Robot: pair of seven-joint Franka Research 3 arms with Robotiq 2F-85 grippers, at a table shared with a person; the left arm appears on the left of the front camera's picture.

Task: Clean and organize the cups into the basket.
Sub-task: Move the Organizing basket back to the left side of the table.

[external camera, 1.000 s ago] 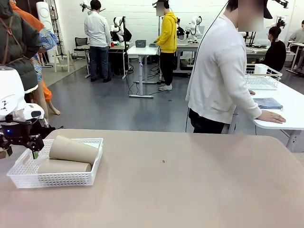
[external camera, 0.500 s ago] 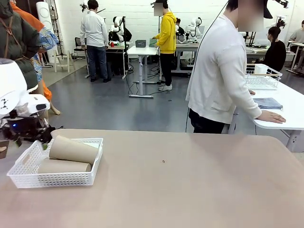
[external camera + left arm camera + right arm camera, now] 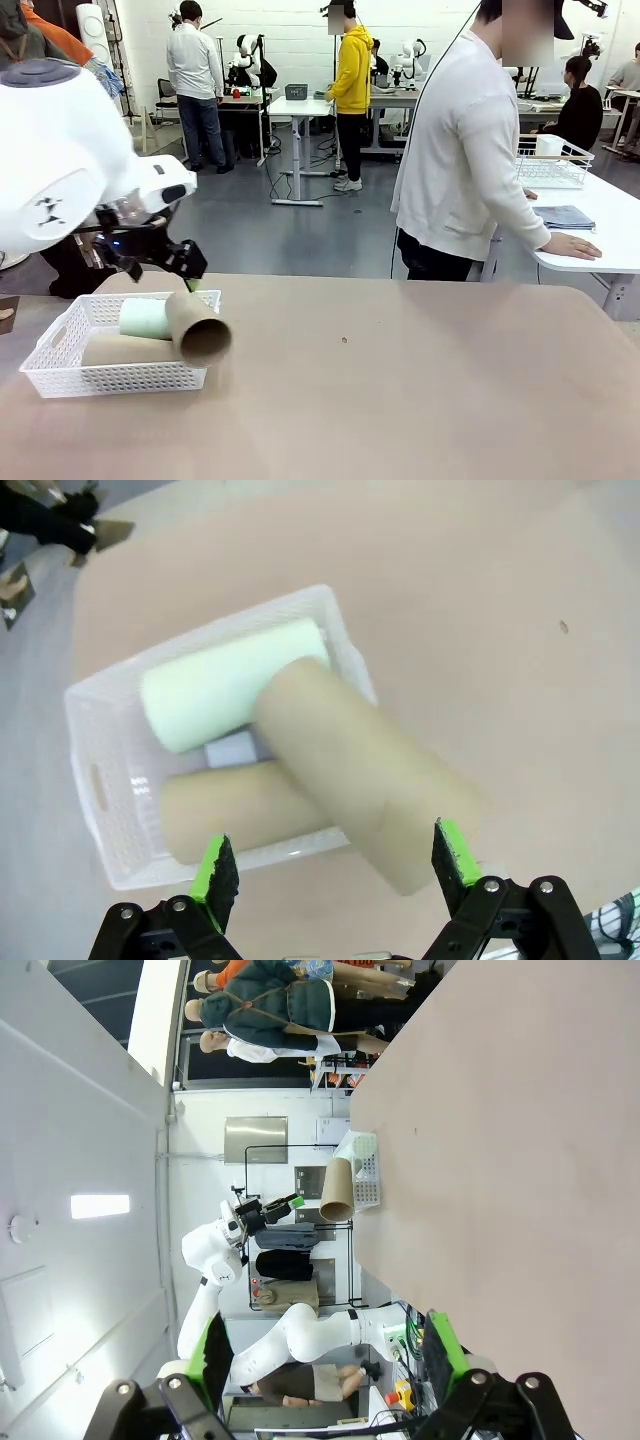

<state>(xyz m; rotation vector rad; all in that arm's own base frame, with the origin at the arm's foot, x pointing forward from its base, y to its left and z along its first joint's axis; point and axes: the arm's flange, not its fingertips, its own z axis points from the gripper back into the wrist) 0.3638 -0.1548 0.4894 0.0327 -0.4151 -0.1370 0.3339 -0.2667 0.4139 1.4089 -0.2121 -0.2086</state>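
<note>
Basket (image 3: 60, 375) at table's nine o'clock, three cups (image 3: 200, 338) inside, left gripper (image 3: 330, 872) spread empty above, right gripper (image 3: 325, 1362) spread too.

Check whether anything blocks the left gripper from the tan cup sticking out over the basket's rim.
Nothing visible does. The left gripper hangs open above the tan cup, which lies across the basket rim, resting on the green cup and the other tan cup.
</note>
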